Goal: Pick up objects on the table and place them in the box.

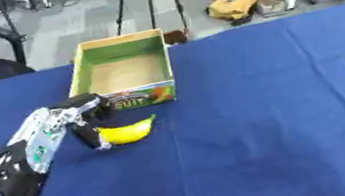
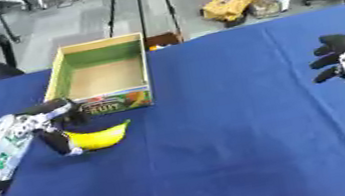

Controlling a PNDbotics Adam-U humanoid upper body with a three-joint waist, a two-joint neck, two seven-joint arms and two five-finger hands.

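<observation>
Step in hand was the grasp: left hand (image 1: 82, 117) was at the banana (image 1: 127, 131), apparently closing on it, lift not yet done. Banana lay on the blue table (image 1: 262, 130), just near of the box (image 1: 122, 70), by its front left corner.

Left hand: fingers curled down around the banana's left end, thumb side away from the box. It looked like a grasp on the banana, though I couldn't tell how much of the fruit was really enclosed; the right end stuck out free, tip up.

Box was open-topped and looked empty inside, printed label on its near wall.

Next move, my read: lift clear of the table, raise above the box's near wall, carry a short way far, let go over the opening. Risk: the banana pivoting in the hand, or the hand clipping the wall, since it sat so close.

Right hand (image 2: 342, 57) was idle at the right edge, well apart, fingers loosely bent, holding nothing.
</observation>
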